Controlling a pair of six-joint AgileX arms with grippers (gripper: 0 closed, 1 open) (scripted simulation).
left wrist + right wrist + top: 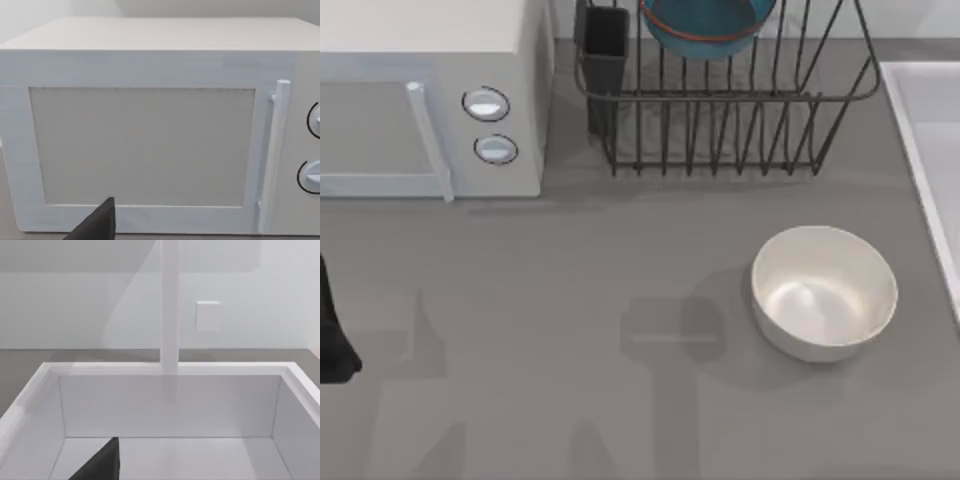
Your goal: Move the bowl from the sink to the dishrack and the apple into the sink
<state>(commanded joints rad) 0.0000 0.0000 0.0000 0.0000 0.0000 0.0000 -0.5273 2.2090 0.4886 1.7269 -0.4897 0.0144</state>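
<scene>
At the far edge of the tabletop (570,330) the dishrack (730,120) stands beside the microwave (430,100), and the bowl (705,25), blue with its red-orange band, sits tilted among the upright wires, partly cut off by the top view's upper border. A black utensil cup (605,45) hangs at the rack's left corner. Nearer, toward the right, a plain off-white bowl (825,290) rests upright on the grey surface, well apart from the rack.

Along the right edge runs the pale rim of the sink (920,150). From the right wrist view the basin (165,405) lies open below, white walls all round, a tall white faucet post (169,305) rising behind its far rim. A dark tip of the right hand (102,462) pokes in at the lower edge, so that arm is poised over the sink looking down into it; whether its fingers are wide or narrow I cannot tell.

My left arm (332,330) is drawn back at the left edge of the tabletop, a dark shape low beside the microwave. Its camera faces the microwave door (145,145) and handle (272,150) squarely, with one dark tip of the left hand (97,222) showing; how far it is spread I cannot tell.
</scene>
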